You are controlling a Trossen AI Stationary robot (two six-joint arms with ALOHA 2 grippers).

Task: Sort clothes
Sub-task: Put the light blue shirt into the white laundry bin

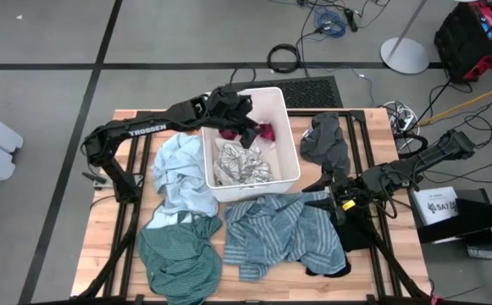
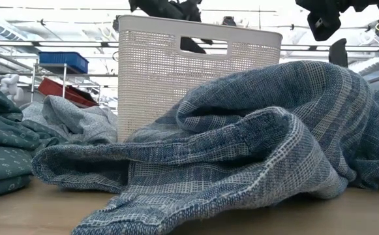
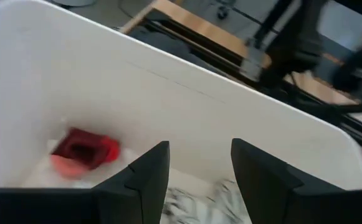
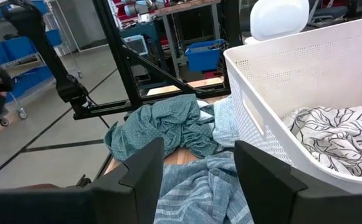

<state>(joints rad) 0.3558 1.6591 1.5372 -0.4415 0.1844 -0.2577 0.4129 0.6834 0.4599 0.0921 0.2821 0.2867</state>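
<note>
2 dark jointed arms (image 1: 144,129), white "TROSSEN" lettering, blunt black fingers (image 3: 144,180)

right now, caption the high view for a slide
Left gripper open over the bin holding maroon and patterned clothes; right gripper over the striped shirt.

A wooden surface (image 1: 102,254) stands on a grey floor (image 1: 42,51) crossed by dark lines. Cables (image 1: 330,19) trail over it beside a round white stand base (image 1: 405,56). Shelving holds a blue bin (image 2: 62,61).

maroon piece (image 3: 84,151) blurred in bin (image 3: 187,118); striped garment (image 2: 241,150) hiding bin's base
</note>
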